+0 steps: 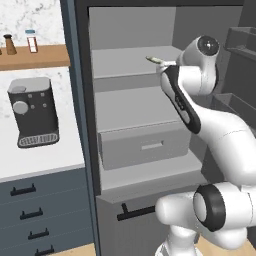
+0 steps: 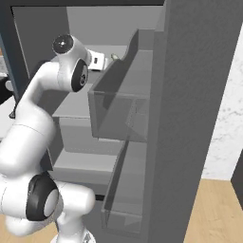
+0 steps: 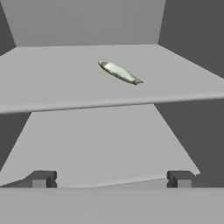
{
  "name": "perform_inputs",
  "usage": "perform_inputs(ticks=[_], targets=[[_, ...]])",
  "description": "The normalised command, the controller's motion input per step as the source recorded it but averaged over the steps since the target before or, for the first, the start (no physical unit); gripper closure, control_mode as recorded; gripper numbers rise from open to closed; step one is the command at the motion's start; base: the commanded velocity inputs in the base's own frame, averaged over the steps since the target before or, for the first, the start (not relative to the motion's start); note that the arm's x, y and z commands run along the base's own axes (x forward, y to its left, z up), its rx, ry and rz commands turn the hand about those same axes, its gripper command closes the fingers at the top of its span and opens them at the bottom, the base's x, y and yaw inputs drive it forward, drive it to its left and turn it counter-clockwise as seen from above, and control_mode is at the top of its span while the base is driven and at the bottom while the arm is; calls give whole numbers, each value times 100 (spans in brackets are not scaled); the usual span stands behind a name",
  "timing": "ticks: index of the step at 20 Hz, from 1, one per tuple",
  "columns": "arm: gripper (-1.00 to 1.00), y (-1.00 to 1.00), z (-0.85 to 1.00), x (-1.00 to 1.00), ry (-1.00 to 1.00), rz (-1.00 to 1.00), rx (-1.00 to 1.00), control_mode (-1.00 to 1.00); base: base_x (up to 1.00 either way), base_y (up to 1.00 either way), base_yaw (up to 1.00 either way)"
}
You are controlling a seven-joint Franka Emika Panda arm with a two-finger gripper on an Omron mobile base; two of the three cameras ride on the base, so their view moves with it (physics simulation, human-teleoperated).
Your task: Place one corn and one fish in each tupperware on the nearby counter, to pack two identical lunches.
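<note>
Lone fish (image 3: 119, 72) lying on bare upper shelf (image 3: 52, 83), back from its front edge, long axis diagonal. Tool (image 3: 111, 178) spread wide, holding nothing.

Pale silver-grey fish (image 3: 119, 72), perhaps greenish along its back, on a plain grey shelf (image 3: 65, 83)

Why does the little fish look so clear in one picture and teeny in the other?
Hand view: the fish lies near the camera on a flat-lit grey shelf, sharp, barely shadowed. Left base view: the fish is distant, small and slightly soft.
</note>
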Motion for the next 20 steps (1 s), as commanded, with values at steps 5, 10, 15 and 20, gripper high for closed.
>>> perform_inputs(ticks=[5,10,15,20], targets=[[-100,-21,11,75,0,0,0,-100,0,0,0],[-100,-10,0,70,0,0,0,-100,0,0,0],[-100,-13,0,71,3,0,0,-100,0,0,0],[-100,-16,0,71,9,2,0,-100,0,0,0]])
